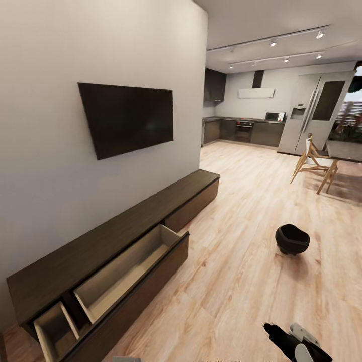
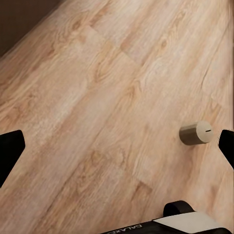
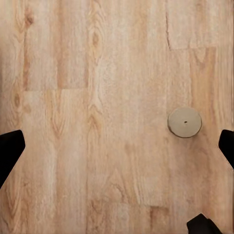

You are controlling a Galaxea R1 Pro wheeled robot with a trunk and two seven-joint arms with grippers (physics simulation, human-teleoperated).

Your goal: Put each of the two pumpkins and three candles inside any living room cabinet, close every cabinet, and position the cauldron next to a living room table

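While both drawers of the long, low, dark brown wood cabinet stand pulled out along the white wall, their pale insides look empty as far as the head view reaches, so the gathering step seems to be in hand. A small beige cylinder lying on the pale plank floor, seen end-on by the right wrist camera, is probably one of the candles; the next move likely calls for lowering a gripper over it. Out on the floor, well apart from the cabinet, sits the round black cauldron, short of the dining chairs. Both arms hang low, pointing down at the floor. The left gripper and right gripper both have their fingertips spread wide, holding nothing.
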